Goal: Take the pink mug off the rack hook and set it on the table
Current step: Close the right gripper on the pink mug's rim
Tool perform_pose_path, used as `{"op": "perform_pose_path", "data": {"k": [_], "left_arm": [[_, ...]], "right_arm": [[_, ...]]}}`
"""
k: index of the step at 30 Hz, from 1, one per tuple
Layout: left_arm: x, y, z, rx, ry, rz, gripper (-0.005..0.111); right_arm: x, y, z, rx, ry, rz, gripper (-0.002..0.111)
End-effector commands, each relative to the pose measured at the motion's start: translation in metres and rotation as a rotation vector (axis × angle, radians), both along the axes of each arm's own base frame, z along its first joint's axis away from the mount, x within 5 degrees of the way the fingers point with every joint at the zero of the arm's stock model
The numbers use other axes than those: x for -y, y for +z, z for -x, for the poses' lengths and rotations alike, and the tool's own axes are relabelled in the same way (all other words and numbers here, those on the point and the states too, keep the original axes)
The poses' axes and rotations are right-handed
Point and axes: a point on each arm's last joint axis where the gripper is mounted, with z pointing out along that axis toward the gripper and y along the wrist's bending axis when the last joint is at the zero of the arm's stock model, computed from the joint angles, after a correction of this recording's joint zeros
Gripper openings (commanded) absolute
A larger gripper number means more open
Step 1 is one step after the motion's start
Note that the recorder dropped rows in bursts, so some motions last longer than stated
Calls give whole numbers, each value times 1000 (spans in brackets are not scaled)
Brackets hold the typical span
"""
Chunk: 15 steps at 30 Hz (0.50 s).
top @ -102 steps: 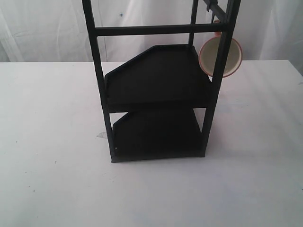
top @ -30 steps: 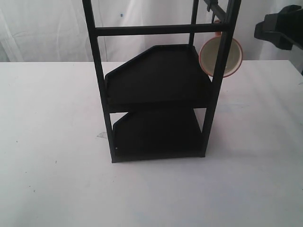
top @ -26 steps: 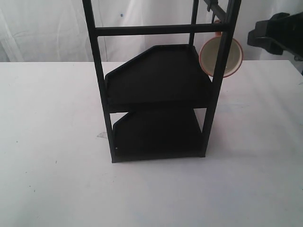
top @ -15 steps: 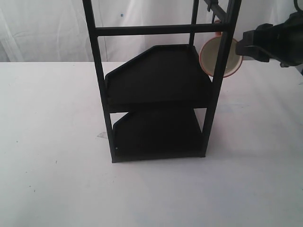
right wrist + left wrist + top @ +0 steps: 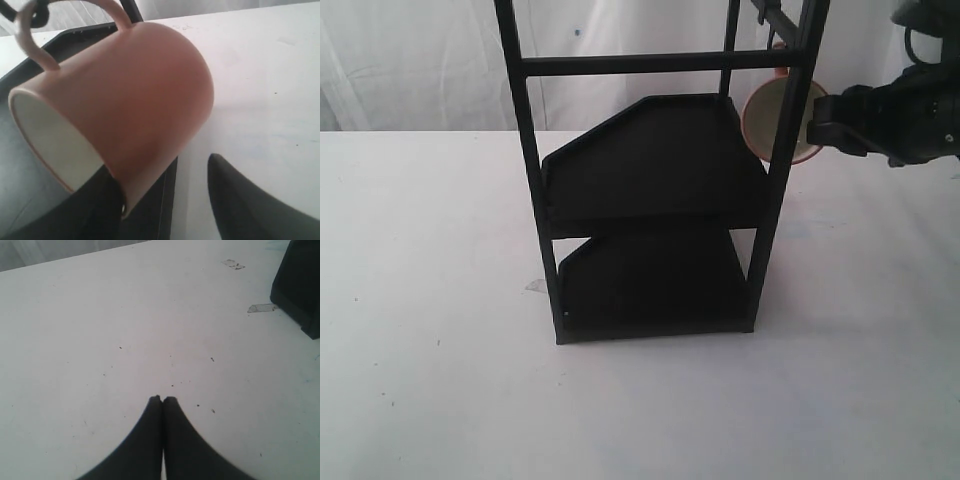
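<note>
The pink mug (image 5: 763,118) hangs by its handle from the rack hook (image 5: 772,14) at the top right corner of the black rack (image 5: 650,170), its cream mouth facing the exterior camera. My right gripper (image 5: 818,120) reaches in from the right and is level with the mug's side. In the right wrist view the mug (image 5: 135,95) fills the frame, its handle looped over the hook (image 5: 40,12). The right gripper (image 5: 162,167) is open, with the mug's lower edge between its fingers. My left gripper (image 5: 162,399) is shut and empty over the table (image 5: 100,315).
The rack has two black shelves and stands in the middle of the white table (image 5: 440,300). Its base corner (image 5: 300,285) shows in the left wrist view, with bits of tape (image 5: 261,308) on the table beside it. A white curtain hangs behind.
My right arm has come in from the right edge and moved left and down until its open fingers reached the mug. The mug still hangs on the hook.
</note>
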Motion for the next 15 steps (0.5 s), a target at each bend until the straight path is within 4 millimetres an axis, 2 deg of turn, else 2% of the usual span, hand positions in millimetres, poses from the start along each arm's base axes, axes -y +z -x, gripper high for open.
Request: {"op": "perform_pose_path", "data": {"k": [1, 6, 13, 15], "left_arm": [[0, -1, 0, -1, -5, 6, 0], [0, -1, 0, -1, -5, 6, 0], [0, -1, 0, -1, -5, 6, 0], [0, -1, 0, -1, -5, 6, 0]], "right_arm": [[-1, -5, -7, -16, -23, -37, 47], [-1, -13, -11, -40, -26, -43, 31], [-2, -13, -10, -47, -18, -50, 4], [-3, -13, -10, -52, -14, -56, 0]]}}
